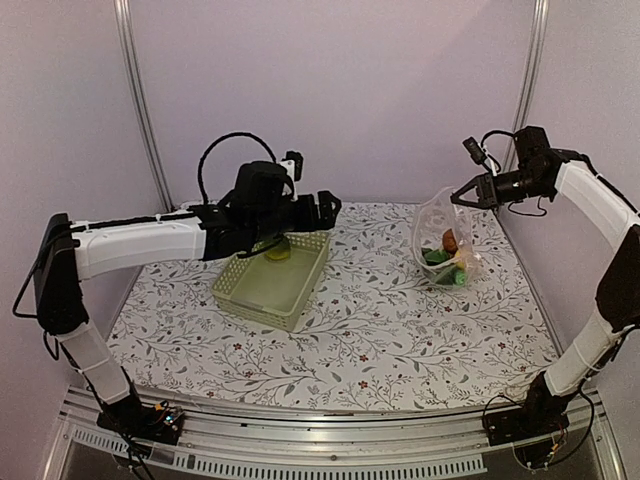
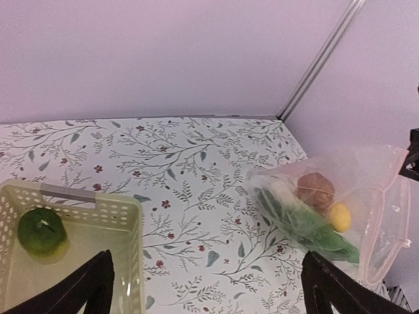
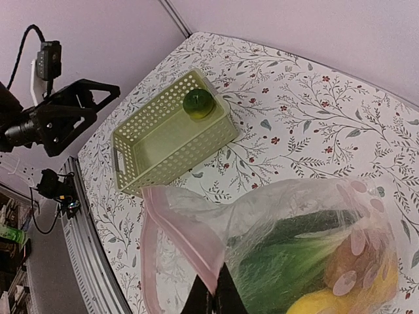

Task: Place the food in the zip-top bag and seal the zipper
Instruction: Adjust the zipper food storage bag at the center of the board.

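A clear, crinkly zip-top plastic bag (image 1: pixel 438 222) hangs from the right arm's end effector (image 1: pixel 468 193). Its fingers are pinched shut on the pale pink zipper strip (image 3: pixel 186 232) at the mouth edge (the mouth stands open). The bag's lower end rests on the flower-patterned bench (image 1: pixel 380 340), far right. Inside lie toy foods: a brown round piece (image 2: pixel 315 188), a small yellow one (image 2: pixel 339 216) and a dark green leafy vegetable (image 2: pixel 301 226). One round green-yellow toy fruit (image 2: pixel 40 230) sits in a far corner of the pale green lattice basket (image 1: pixel 262 295). The left end effector (image 1: pixel 326 206) hovers high up, in front and to the right of that corner, fingers spread wide, holding nothing.
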`<state>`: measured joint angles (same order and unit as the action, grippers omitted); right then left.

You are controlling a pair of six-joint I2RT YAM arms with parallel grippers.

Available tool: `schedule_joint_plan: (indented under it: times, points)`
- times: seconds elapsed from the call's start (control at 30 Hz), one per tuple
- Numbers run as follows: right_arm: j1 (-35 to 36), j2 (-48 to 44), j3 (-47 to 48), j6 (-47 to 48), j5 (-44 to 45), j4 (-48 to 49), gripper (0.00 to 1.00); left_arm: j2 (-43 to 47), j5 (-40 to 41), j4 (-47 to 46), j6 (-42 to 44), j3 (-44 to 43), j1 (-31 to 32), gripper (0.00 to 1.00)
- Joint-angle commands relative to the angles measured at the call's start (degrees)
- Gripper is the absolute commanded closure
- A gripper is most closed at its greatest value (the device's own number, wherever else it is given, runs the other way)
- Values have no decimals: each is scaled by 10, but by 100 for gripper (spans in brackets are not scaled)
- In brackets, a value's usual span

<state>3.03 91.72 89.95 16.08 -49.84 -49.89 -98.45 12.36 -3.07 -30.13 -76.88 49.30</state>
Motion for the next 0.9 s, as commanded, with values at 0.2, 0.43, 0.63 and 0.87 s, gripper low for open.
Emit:
schedule_joint_plan:
  times: [0.2, 0.43, 0.63, 0.87]
  points:
    - [24, -13, -7, 13, -22, 11, 100, 53, 105, 82, 3, 105, -54, 0]
    - [28, -15, -25, 22, -15, 16, 100, 23, 52, 124, -16, 98, -106, 9]
    - [29, -39, -55, 20, -4, 31, 100, -27, 41, 167, -26, 59, -131, 8]
    - [29, -42, -65, 20, -5, 34, 100, -102, 53, 222, -38, -20, -152, 5]
